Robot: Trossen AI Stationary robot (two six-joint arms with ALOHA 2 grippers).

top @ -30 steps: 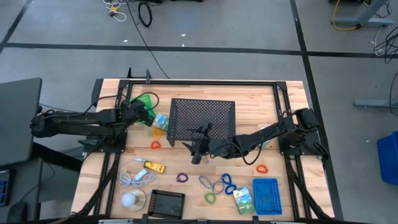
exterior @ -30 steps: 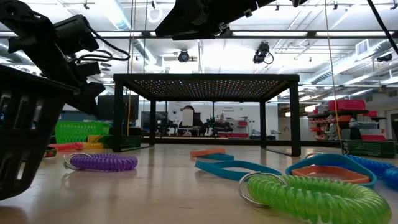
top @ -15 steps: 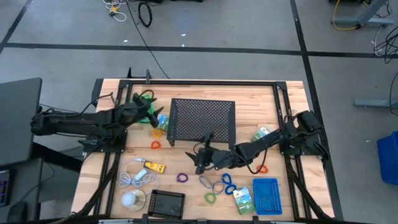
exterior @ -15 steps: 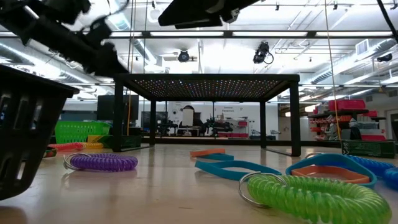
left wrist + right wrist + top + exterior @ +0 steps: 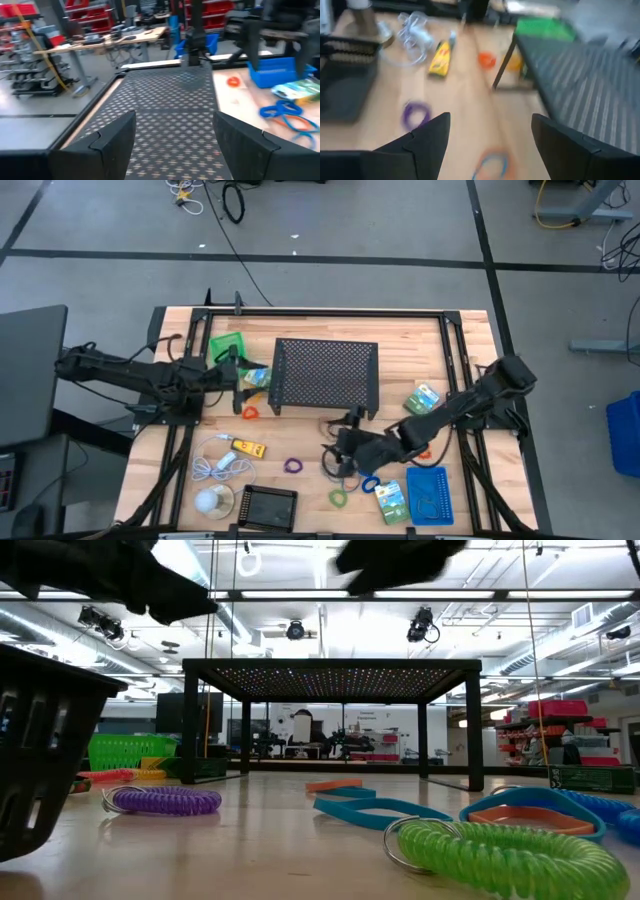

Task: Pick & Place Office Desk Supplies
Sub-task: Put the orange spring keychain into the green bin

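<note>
Right gripper (image 5: 340, 463) has swung down from the mesh stand (image 5: 325, 372) to hover, spread and empty, over blue loops (image 5: 358, 476) on the worktop (image 5: 300, 442); left gripper (image 5: 238, 376), spread, moves by the green tray (image 5: 228, 343). Centre over one loop, then descend.

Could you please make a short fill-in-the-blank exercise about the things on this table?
1. The purple loop lies on the table between the yellow block and the ___ arm's gripper.
2. The green tray is beside the ___ gripper.
3. The jaws of both grippers are ___.
4. The blue tray lies on the table's ___ side.

Missing words: right; left; open; right
</note>
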